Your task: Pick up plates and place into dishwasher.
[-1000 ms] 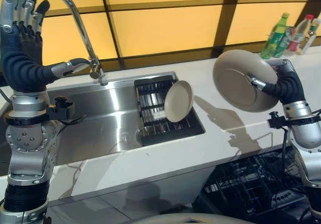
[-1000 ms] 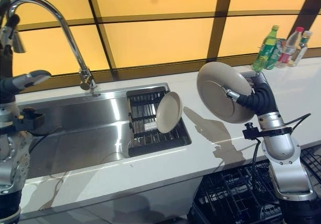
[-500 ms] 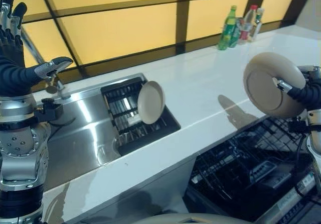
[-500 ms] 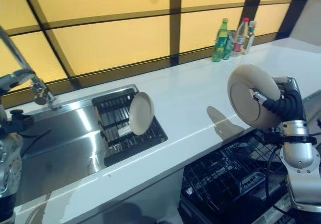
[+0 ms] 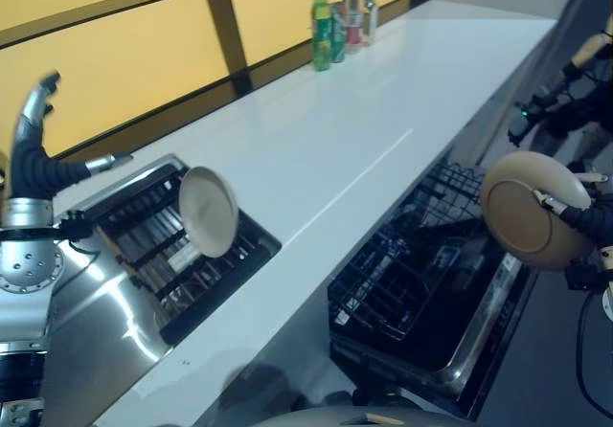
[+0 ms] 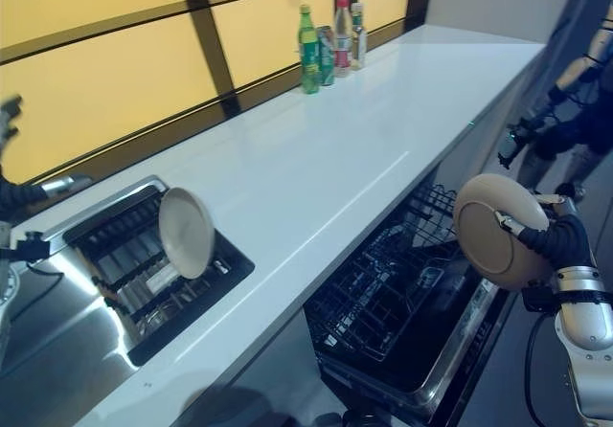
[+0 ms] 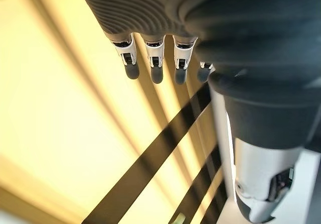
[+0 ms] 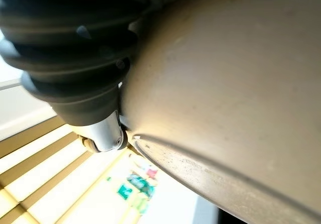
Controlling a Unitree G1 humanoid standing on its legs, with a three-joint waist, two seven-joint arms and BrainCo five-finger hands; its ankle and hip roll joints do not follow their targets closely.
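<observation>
My right hand (image 5: 586, 218) is shut on a beige round plate (image 5: 529, 209), thumb across its face and fingers behind it. It holds the plate on edge, in the air above the right side of the open dishwasher's black wire rack (image 5: 414, 276). In the right wrist view the plate (image 8: 225, 83) lies tight against the thumb (image 8: 104, 135). A second beige plate (image 6: 186, 232) leans upright in the dark rack (image 6: 226, 266) set in the sink. My left hand (image 5: 34, 164) is raised over the sink at the far left, its fingers (image 7: 154, 69) straight and holding nothing.
A long white counter (image 5: 354, 111) runs back to the right, with several bottles (image 5: 337, 20) by the yellow window. The steel sink (image 5: 91, 336) lies at the lower left. The dishwasher door (image 5: 479, 336) hangs open below the counter's front edge. A dark figure (image 5: 565, 101) stands at the far right.
The camera has swung right, so sink and faucet slid to the left edge. My right hand has carried the plate down off the counter to above the open dishwasher rack.
</observation>
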